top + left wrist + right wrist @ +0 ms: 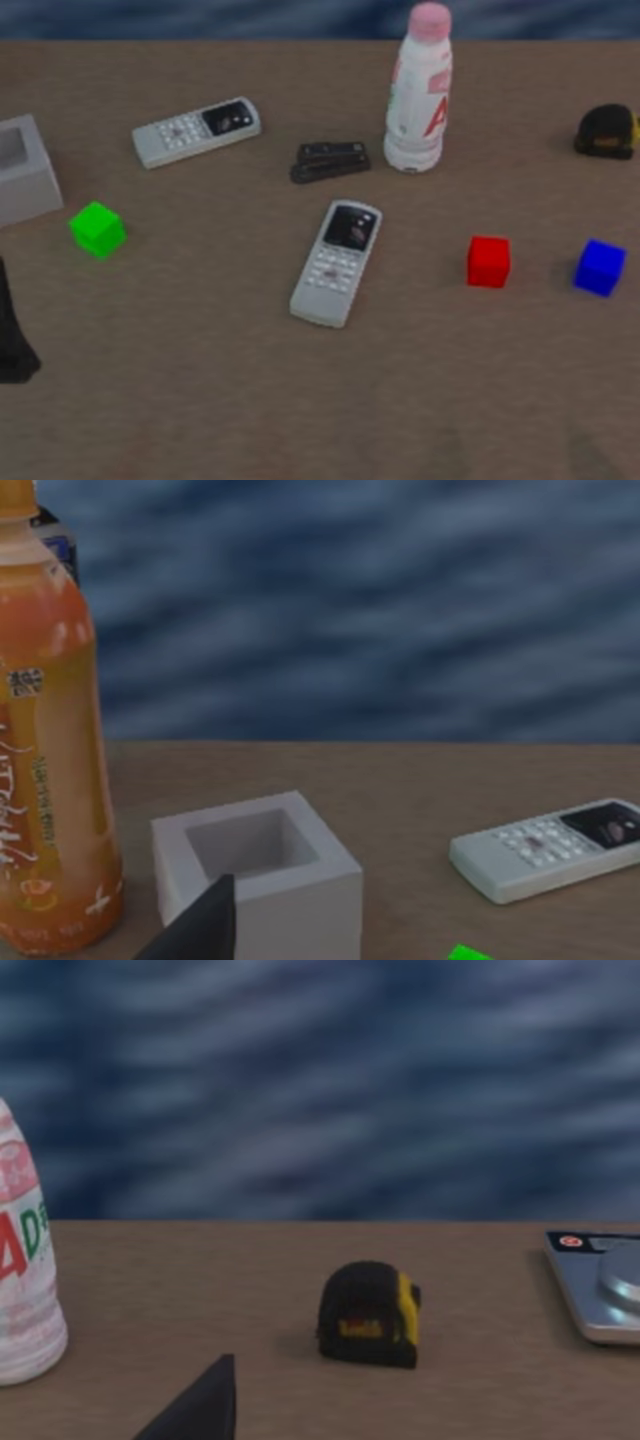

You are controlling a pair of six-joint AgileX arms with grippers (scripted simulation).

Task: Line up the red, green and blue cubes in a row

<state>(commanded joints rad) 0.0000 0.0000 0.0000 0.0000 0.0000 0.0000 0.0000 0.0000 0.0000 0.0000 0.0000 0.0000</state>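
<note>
The green cube (97,228) sits at the table's left, near the pale grey hollow block (22,170); a sliver of the green cube (465,953) shows in the left wrist view. At the right, a short gap separates the red cube (488,261) from the blue cube (600,267). My left gripper (12,340) is parked at the left edge, nearer the front than the green cube. It is open and holds nothing; one dark finger (205,930) shows. My right gripper is outside the top view. Its one visible finger (205,1410) stands off to the side with nothing against it.
Two grey remotes lie at back left (197,130) and centre (337,262). A black stapler (330,160), a white pink-capped bottle (418,90) and a black-yellow tape measure (607,131) stand at the back. An orange bottle (50,730) and a silver scale (600,1285) appear in wrist views.
</note>
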